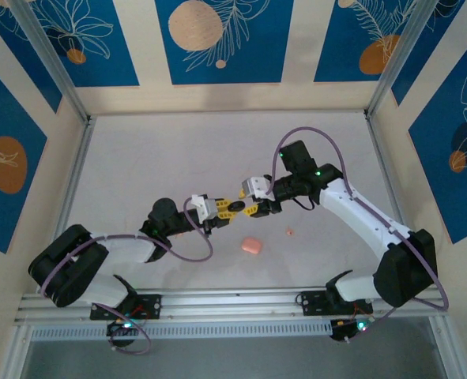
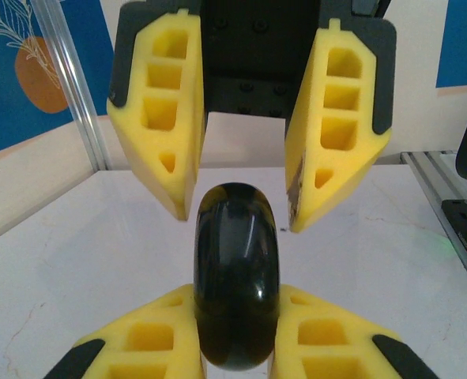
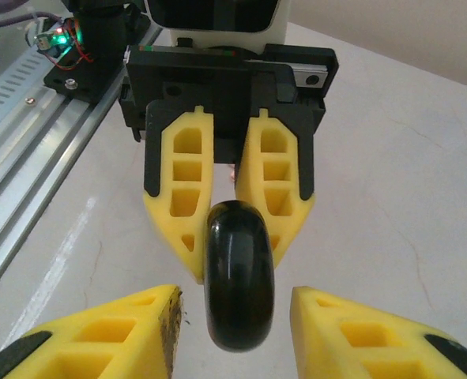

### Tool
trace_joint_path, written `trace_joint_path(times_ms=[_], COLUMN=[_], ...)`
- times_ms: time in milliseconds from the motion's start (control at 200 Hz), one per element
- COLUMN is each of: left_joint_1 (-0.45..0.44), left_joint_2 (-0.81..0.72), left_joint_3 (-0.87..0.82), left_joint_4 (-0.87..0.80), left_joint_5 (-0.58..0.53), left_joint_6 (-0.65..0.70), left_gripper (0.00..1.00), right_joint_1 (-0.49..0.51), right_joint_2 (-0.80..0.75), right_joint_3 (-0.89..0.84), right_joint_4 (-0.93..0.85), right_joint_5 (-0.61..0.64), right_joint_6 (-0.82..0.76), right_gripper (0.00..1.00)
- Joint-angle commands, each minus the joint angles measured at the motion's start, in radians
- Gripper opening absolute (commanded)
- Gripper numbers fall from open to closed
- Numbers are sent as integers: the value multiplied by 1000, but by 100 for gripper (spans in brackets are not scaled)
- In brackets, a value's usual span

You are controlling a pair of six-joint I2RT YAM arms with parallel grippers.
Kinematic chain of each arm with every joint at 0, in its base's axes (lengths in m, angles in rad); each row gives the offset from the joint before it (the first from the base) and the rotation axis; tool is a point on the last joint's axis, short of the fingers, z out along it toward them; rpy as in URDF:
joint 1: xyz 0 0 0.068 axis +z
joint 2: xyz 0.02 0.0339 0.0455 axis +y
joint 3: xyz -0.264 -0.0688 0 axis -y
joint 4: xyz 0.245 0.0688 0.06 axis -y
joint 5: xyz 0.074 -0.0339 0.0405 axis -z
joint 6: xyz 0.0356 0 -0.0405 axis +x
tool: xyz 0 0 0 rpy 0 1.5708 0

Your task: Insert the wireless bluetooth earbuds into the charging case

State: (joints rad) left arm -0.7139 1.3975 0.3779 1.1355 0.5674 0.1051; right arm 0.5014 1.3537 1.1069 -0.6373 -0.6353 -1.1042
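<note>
The left gripper [image 1: 224,208] clamps a glossy black charging case [image 2: 237,276], its long axis pointing at the right gripper [image 1: 247,208], whose parted jaws straddle its free end, gaps either side.

Pale, faintly veined worktop [image 1: 178,158] in front of my arms: a small pink lump [image 1: 251,245] lies on it toward the near edge, a tinier pink speck [image 1: 289,232] near it on the right, apart. A metal rail [image 1: 217,298] borders the near side.
</note>
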Motion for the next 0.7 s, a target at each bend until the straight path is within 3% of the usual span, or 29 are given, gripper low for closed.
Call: trace_joint_path(times_ms=[0, 215, 470, 695], left_joint_1=[-8, -9, -9, -10], left_joint_2=[-26, -38, -42, -41], left_joint_3=[2, 4, 5, 0], left_joint_4=[6, -7, -14, -11], left_joint_5=[4, 3, 2, -11], left_joint_6=[19, 24, 24, 29], left_gripper=[18, 18, 20, 28], right_joint_1=[10, 11, 11, 11], right_joint_2=[29, 44, 41, 34], right_joint_3=[27, 28, 42, 50], right_joint_4=[-31, -35, -59, -75], right_joint_5=[-62, -60, -52, -39], right_joint_6=[-28, -34, -54, -63], right_gripper=[41, 36, 16, 13])
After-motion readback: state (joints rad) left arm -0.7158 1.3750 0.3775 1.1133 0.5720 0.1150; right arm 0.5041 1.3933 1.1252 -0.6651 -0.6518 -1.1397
